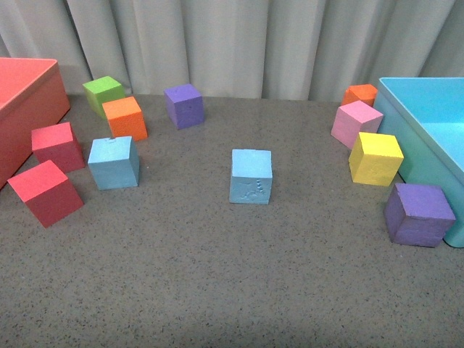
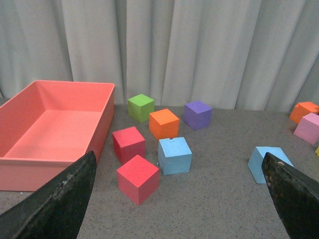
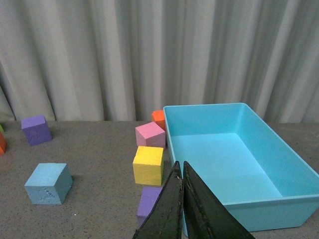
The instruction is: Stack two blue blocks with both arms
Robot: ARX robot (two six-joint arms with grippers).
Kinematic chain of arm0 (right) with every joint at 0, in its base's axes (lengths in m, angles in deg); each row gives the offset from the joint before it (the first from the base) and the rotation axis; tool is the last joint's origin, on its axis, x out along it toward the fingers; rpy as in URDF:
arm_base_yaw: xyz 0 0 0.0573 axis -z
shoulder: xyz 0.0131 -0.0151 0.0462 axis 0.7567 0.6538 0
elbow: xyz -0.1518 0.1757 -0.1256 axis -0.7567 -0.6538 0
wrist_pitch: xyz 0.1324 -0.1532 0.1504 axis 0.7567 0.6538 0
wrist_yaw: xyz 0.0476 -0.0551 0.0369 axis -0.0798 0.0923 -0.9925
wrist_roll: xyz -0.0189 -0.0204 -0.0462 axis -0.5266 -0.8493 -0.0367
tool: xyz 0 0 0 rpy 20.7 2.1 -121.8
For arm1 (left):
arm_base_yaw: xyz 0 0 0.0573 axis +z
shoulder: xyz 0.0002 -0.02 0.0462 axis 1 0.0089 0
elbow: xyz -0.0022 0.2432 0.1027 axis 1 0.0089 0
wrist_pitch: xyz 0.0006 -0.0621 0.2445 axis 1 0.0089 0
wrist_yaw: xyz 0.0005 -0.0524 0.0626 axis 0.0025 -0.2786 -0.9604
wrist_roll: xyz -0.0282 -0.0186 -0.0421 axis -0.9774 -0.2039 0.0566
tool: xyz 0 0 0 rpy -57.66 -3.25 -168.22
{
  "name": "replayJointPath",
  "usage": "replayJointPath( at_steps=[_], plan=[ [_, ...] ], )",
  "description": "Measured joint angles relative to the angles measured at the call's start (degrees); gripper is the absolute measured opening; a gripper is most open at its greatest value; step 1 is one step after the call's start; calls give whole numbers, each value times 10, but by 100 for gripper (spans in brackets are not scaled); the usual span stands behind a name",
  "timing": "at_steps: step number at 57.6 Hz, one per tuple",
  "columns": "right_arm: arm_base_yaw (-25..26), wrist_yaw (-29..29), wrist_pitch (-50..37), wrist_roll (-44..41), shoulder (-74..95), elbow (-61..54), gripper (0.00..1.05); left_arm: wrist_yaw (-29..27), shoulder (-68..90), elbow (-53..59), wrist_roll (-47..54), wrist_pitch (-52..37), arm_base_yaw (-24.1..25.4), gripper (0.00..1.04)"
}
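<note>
Front view, left to right across the grey table (image 1: pixel 217 290):
- One red bin (image 1: pixel 29 94) sits at the left edge.
- Two red cubes lie beside it, the near red cube (image 1: pixel 45 192) and the far red cube (image 1: pixel 58 145).
- One green cube (image 1: pixel 103 93) touches the left orange cube (image 1: pixel 125 117).
- The plain blue block (image 1: pixel 113 162) stands just in front of that orange one.
- The left purple cube (image 1: pixel 183 105) is further back.
- The marked blue block (image 1: pixel 251 176) stands alone mid-table, embossed side facing the camera.
- Next comes a row of the right orange cube (image 1: pixel 360 94), one pink cube (image 1: pixel 356 123), one yellow cube (image 1: pixel 375 158) and the right purple cube (image 1: pixel 419 214).
- That row runs along the wall of one turquoise bin (image 1: pixel 435 116).

Count: eleven cubes and two bins. There are two each of blue, red, orange and purple, and one each of green, pink and yellow. Both blue blocks rest on the table, unstacked and well apart.

Left wrist view: the left claw (image 2: pixel 178 156) has its fingers spread wide with nothing between them.
- The plain blue block lies ahead of this claw, in line with the gap and clear of both fingers.
- The marked blue block lies ahead too, just past one fingertip, which hides part of it.
- The red bin is ahead, beyond the other finger.

Right wrist view: the right claw (image 3: pixel 180 167) has its fingers pressed together and holds nothing.
- The turquoise bin is just ahead of it.
- The right purple cube is near the fingers and partly hidden by them. The yellow, pink and orange cubes stand further ahead in turn.
- The marked blue block is well apart from this claw, toward mid-table.
</note>
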Motion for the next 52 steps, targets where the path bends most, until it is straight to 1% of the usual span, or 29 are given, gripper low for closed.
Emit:
replayJointPath(
  at_steps=[19, 43, 47, 52],
  plan=[
    [0, 0, 89, 0, -92, 0, 1, 0, 0, 0, 0, 0, 0, 98],
    [0, 0, 150, 0, -153, 0, 1, 0, 0, 0, 0, 0, 0, 98],
    [0, -2, 236, 0, -219, 0, 1, 0, 0, 0, 0, 0, 0, 98],
    [0, -2, 247, 0, -249, 0, 1, 0, 0, 0, 0, 0, 0, 98]
  ],
)
